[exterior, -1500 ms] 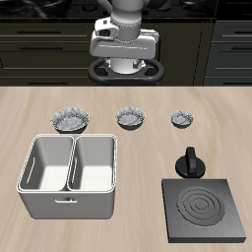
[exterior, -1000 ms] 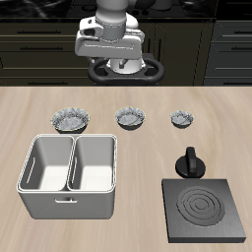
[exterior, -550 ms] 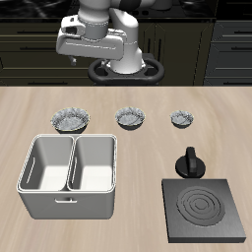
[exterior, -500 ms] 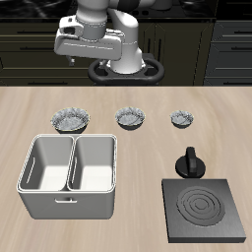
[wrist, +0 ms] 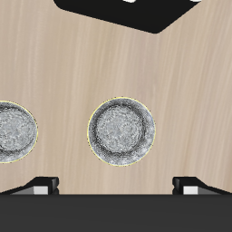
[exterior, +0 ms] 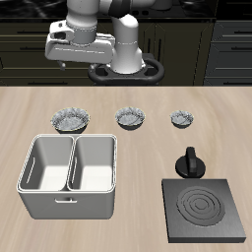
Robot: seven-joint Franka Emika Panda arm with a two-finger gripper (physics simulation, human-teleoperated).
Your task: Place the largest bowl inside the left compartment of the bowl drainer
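You have three round grey bowls with speckled dark-and-white insides and smooth rims standing in a row across the pale wood-grain table point(exterior: 226, 118), well apart from one another: the largest bowl point(exterior: 72, 120) at one end, the medium bowl point(exterior: 131, 118) in the middle and the smallest bowl point(exterior: 182, 120) at the other end. The largest bowl sits upright on the wood just behind the bowl drainer point(exterior: 69, 202), a light grey, smooth, round-cornered box with two like rectangular wells split by a central wall; the left compartment point(exterior: 96, 164) is the well nearer the middle of the table, the other well point(exterior: 47, 163) lies beside it. A black square stove plate point(exterior: 203, 212) with concentric rings lies nearer the front edge, with one black knobbed piece point(exterior: 190, 162) just behind it. Your gripper point(exterior: 71, 44) hangs high above the table's back edge, clear of everything; in the wrist view its two fingertips point(wrist: 43, 184) show far apart, so the jaws stand wide and hold nothing. That view shows two speckled bowls on the wood below.
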